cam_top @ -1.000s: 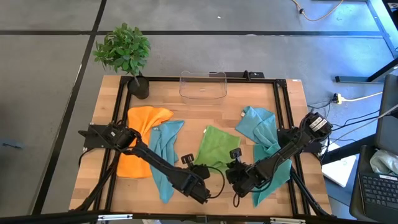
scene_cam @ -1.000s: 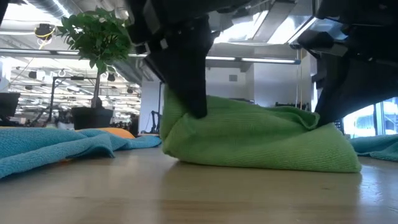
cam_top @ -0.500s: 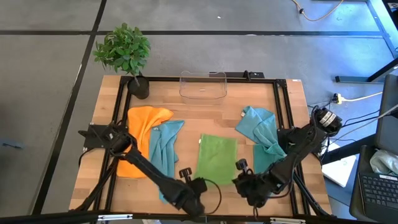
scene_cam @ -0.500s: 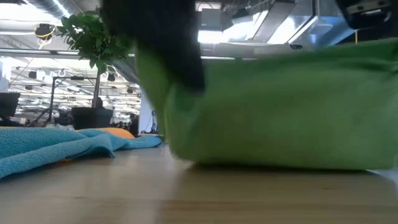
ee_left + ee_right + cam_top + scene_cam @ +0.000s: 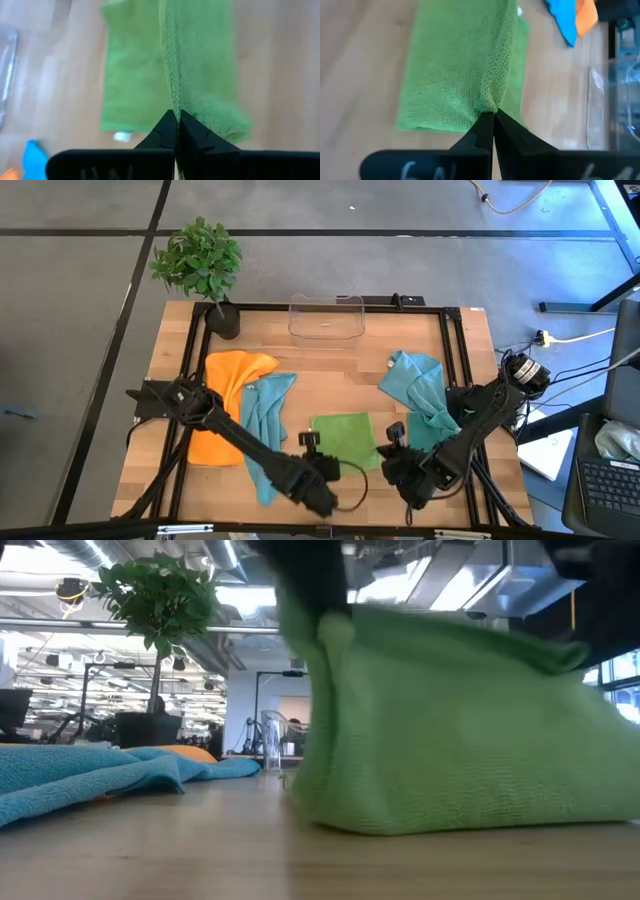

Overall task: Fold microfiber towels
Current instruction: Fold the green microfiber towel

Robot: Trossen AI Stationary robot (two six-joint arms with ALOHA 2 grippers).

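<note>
From above, the left gripper [image 5: 322,470] and right gripper [image 5: 397,462] sit at the near corners of the green towel [image 5: 344,437], which lies between them. At table height that towel [image 5: 450,730] hangs lifted, bottom edge on the table [image 5: 150,850]. Each wrist camera shows jaws pinched tight on the towel's edge [image 5: 172,75] [image 5: 490,95].

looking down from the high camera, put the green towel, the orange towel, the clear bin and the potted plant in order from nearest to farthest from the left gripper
Measured from the left gripper:
1. Green towel: pinched in its fingers, table middle near the front.
2. Orange towel: on the left side.
3. Clear bin: at the back edge, centre.
4. Potted plant: at the back left corner.
</note>
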